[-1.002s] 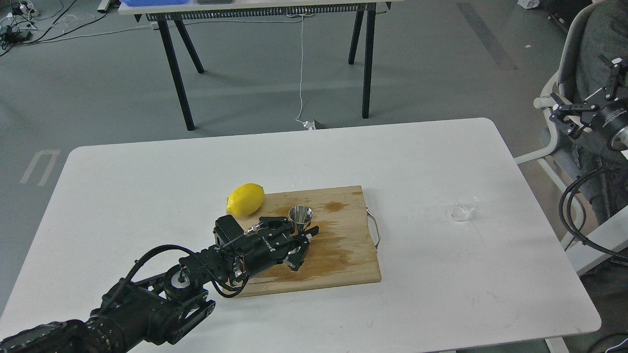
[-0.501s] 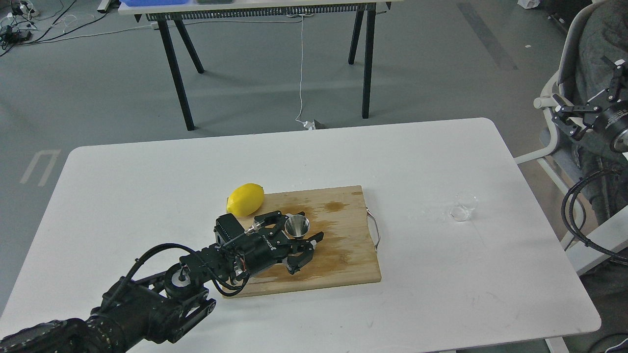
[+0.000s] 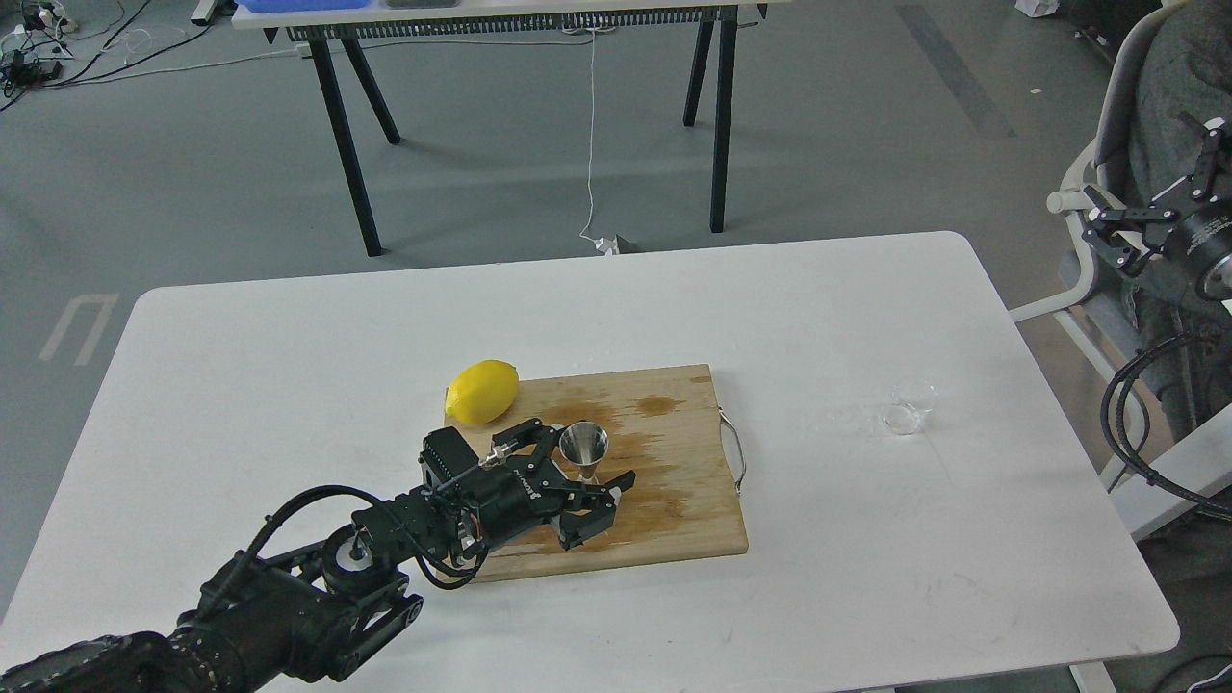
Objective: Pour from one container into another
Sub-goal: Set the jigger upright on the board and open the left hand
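Observation:
The steel hourglass jigger (image 3: 584,446) stands upright on the wooden cutting board (image 3: 674,462), mouth up. My left gripper (image 3: 594,456) reaches in from the lower left. Its fingers are spread on either side of the jigger with gaps showing, so it is open around it. The small clear glass cup (image 3: 911,405) stands alone on the white table (image 3: 289,366) to the right of the board, and no gripper is near it. My right gripper (image 3: 1141,173) hangs open and empty beyond the table's right edge, high up.
A yellow lemon (image 3: 482,391) lies at the board's far left corner, just behind my left gripper. Wet stains mark the board, and a metal handle (image 3: 736,452) sticks out on its right side. A chair (image 3: 1088,279) stands off the table's right edge.
The jigger and my left gripper have moved slightly nearer to me on the board, and the fingers have spread wider around the jigger. The right arm has barely shifted.

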`<state>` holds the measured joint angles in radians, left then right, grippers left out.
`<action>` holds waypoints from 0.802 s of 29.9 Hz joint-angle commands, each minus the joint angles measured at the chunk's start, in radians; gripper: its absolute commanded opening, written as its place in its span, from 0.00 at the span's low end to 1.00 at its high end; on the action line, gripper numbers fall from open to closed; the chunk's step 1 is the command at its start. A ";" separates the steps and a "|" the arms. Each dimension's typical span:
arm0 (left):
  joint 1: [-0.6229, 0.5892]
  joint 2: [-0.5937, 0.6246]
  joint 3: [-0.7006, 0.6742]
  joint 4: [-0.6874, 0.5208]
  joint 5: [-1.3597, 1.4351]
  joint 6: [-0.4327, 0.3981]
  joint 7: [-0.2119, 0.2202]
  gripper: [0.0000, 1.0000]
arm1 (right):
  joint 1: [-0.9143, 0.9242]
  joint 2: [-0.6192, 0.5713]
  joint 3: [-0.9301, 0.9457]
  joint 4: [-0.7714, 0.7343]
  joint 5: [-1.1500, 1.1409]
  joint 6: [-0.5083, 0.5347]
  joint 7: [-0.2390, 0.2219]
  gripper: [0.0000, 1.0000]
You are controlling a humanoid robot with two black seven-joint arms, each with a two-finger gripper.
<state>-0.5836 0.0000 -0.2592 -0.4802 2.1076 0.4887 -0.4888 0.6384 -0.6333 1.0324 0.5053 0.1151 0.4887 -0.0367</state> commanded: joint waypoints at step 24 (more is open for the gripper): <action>0.041 0.075 -0.002 -0.004 -0.012 0.000 0.000 0.89 | 0.000 0.006 0.000 -0.001 0.000 0.000 0.003 0.99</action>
<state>-0.5432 0.0613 -0.2598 -0.4824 2.0962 0.4887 -0.4887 0.6381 -0.6274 1.0337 0.5061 0.1151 0.4887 -0.0346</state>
